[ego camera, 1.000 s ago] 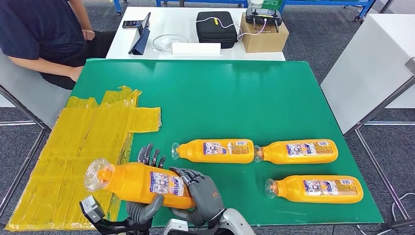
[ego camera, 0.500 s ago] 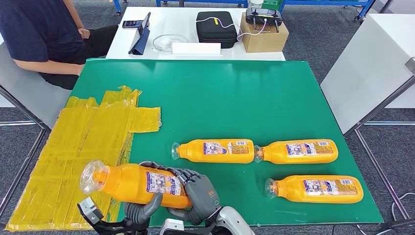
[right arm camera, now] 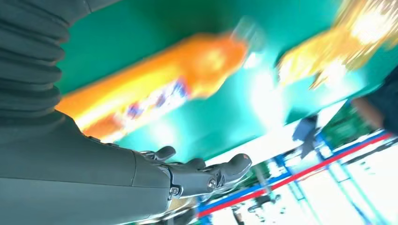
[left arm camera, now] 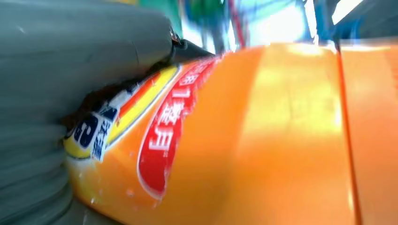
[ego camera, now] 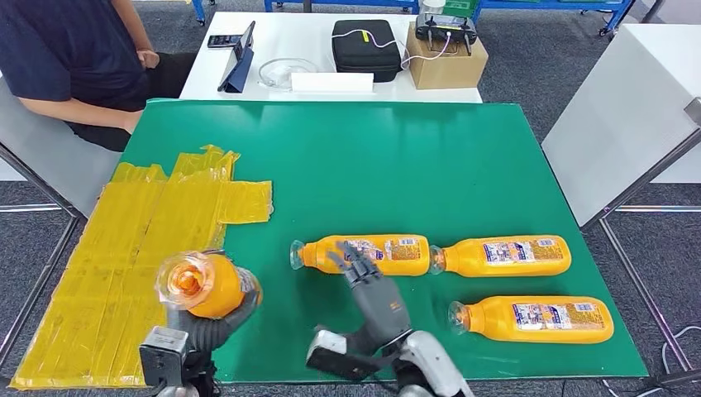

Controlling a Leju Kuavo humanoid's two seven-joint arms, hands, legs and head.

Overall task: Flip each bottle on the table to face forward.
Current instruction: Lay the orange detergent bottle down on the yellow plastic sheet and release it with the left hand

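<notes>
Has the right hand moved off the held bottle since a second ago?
Yes. The right hand has let go of the held bottle and swung right, now open over the nearest lying bottle.

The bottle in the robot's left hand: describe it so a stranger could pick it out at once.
On the green table, look to the near edge beside the yellow plastic sheet. There the left hand holds an orange juice bottle off the table, clear cap toward the camera. The other three bottles lie flat on their sides.
</notes>
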